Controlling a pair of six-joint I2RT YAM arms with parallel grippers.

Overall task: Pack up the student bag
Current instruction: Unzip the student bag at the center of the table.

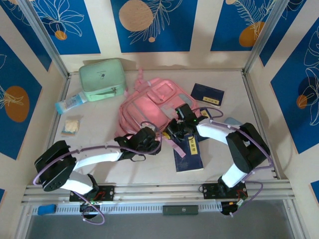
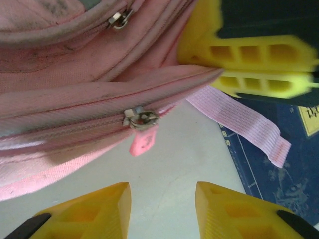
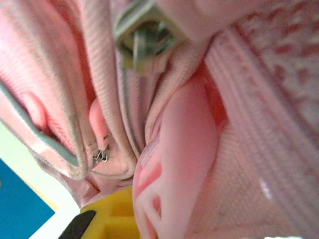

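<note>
The student bag (image 1: 149, 102) is lying mid-way across the worktop (image 1: 99, 135), long axis running roughly left to right, its near-right edge being pinched by the pressed-together right gripper (image 1: 173, 130), while the left gripper (image 2: 162, 193), spread and empty, is hovering nearest the zip pull (image 2: 141, 119) just far of its fingertips.

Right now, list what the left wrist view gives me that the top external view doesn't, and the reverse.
Left wrist: a close look at the metal zipper slider with its pink pull, and that the left gripper is open. Top external: the mint green case, the bottle, the small packet. Shared: the student bag, the blue book, and the right gripper at the bag's edge.
</note>
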